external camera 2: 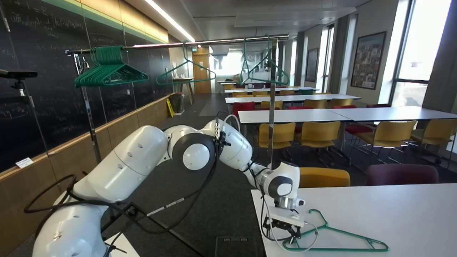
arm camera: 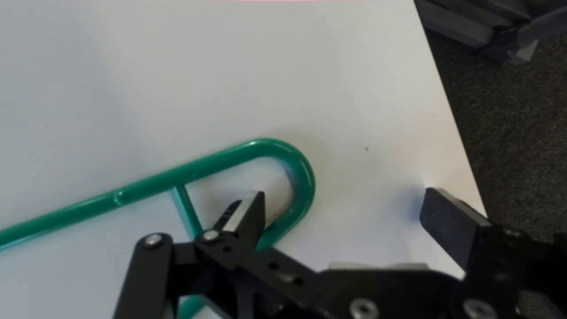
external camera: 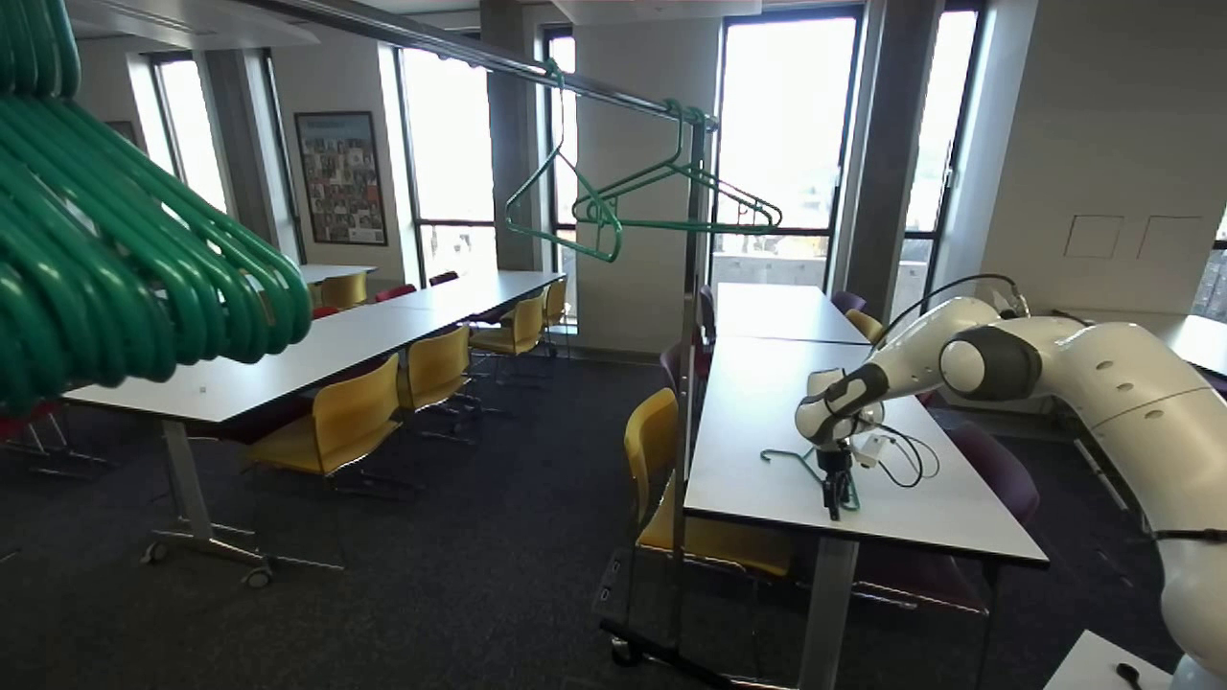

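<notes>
Green hanger [arm camera: 212, 163], long axis extending lower-left from my gripper [arm camera: 344, 197] in wrist view; jaws parted, straddling end bend.

In the wrist view, the hand [arm camera: 344, 206] hides part of the green hanger [arm camera: 177, 177], which also runs past the left edge. In an exterior view, bunched hangers [external camera: 144, 307] are cut off at the left.

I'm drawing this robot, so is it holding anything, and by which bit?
Nothing is held: the end effector is open, with one finger at the end loop of the green hanger and the other outside it.
</notes>
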`<state>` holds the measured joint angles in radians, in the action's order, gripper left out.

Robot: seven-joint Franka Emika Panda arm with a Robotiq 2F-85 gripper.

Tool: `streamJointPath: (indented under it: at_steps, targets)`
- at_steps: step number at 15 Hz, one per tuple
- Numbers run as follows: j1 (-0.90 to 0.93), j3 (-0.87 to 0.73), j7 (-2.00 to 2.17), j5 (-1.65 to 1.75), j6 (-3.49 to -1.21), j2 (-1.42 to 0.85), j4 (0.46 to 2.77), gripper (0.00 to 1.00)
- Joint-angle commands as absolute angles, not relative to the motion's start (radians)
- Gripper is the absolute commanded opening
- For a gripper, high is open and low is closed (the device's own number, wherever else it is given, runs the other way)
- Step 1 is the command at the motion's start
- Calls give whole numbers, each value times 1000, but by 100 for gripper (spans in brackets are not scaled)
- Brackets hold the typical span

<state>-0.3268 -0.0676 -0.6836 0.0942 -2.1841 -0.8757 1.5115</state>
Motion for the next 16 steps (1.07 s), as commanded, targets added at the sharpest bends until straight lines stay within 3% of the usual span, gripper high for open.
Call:
streamJointPath:
  at_steps: [1,16]
  targets:
    - [-287,-53,-675,123,-2172,-855,1524,100]
    - [-132,-15,-670,182,-2172,-825,1539,100]
